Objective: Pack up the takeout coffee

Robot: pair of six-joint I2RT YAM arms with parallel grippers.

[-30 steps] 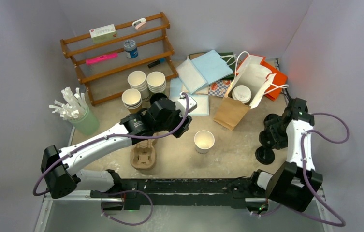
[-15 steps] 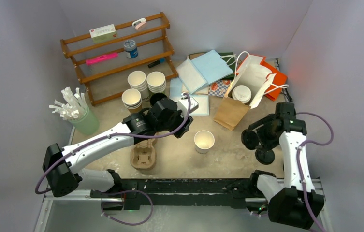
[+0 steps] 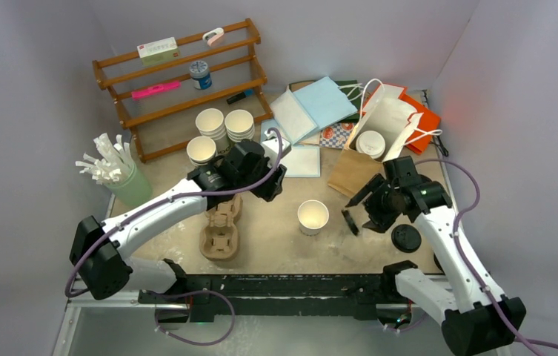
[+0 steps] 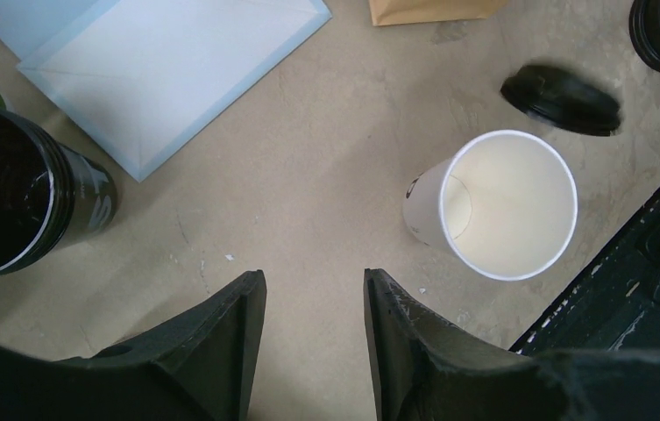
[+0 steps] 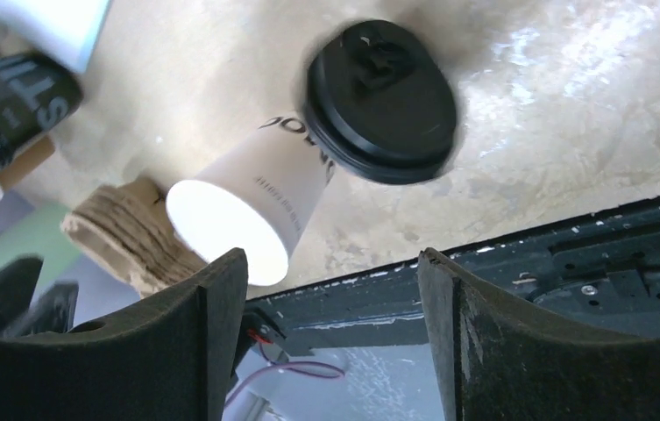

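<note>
An open paper cup (image 3: 313, 216) (image 4: 506, 203) (image 5: 251, 206) with no lid stands mid-table. A second cup (image 3: 370, 144) with a pale lid stands inside the open brown paper bag (image 3: 355, 174). A black lid (image 3: 350, 221) (image 4: 561, 99) (image 5: 381, 101) is tilted in mid-air just right of the open cup, beyond my right fingertips and apart from them. My right gripper (image 3: 361, 210) (image 5: 330, 254) hangs open with nothing between its fingers. To the left of the cup my left gripper (image 3: 270, 185) (image 4: 315, 276) is open and holds nothing, above bare table.
Another black lid (image 3: 406, 237) lies at the right. A pulp cup tray (image 3: 221, 230) sits front left and a black cup (image 4: 19, 197) is left of my left gripper. Cup stacks (image 3: 220, 126), a straw holder (image 3: 127, 185), a wooden rack (image 3: 179, 81) and blue napkins (image 3: 313, 104) fill the back.
My right arm has swung from the right edge leftward toward the open cup, and a black lid is now in mid-air beside that cup. My left gripper has drawn back a little.
</note>
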